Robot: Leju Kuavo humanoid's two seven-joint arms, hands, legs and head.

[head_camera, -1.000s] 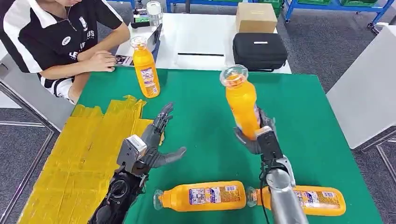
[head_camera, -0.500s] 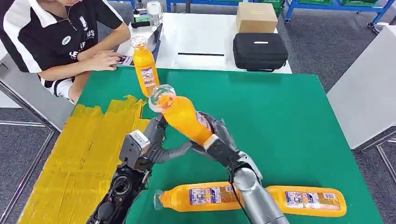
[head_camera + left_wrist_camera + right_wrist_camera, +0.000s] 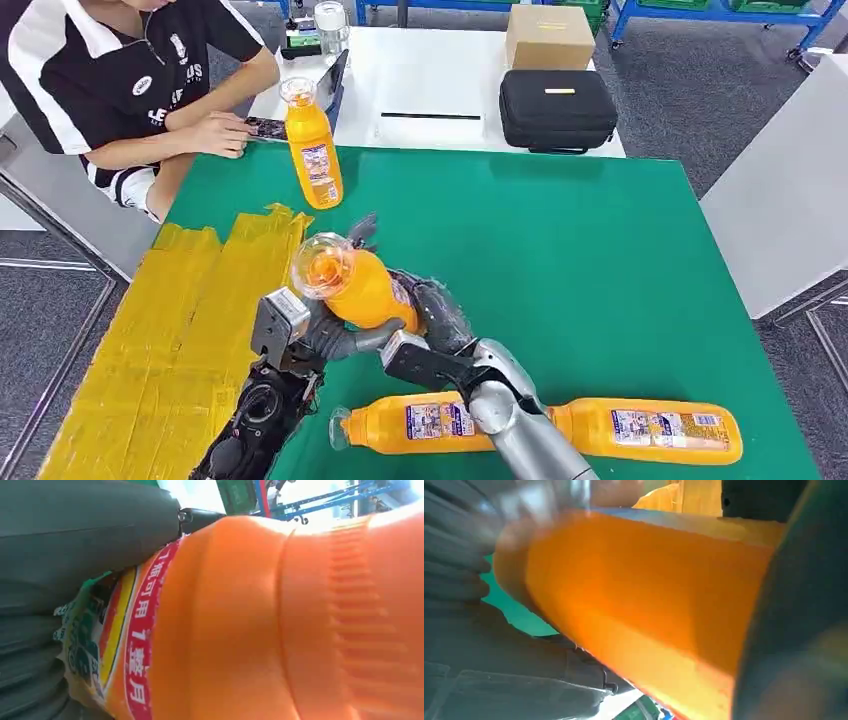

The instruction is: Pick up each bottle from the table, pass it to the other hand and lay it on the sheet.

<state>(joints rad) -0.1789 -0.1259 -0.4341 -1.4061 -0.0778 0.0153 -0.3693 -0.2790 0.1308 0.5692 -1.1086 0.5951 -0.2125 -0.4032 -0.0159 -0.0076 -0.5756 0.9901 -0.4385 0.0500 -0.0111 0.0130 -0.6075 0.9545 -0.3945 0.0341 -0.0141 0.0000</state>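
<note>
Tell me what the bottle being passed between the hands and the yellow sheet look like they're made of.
Held bottle: likely clear, glossy plastic; the orange drink shows through, with moulded ribs and a printed label. Yellow sheet: looks like overlapping strips of matte yellow tape or thin plastic film, wrinkled with ragged edges; which one is unclear.

1 orange bottle tilted aloft; 2 lying, 1 upright.

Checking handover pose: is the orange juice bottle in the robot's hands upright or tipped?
Tipped. The orange juice bottle leans, clear cap toward the yellow sheet, base in the right hand.
</note>
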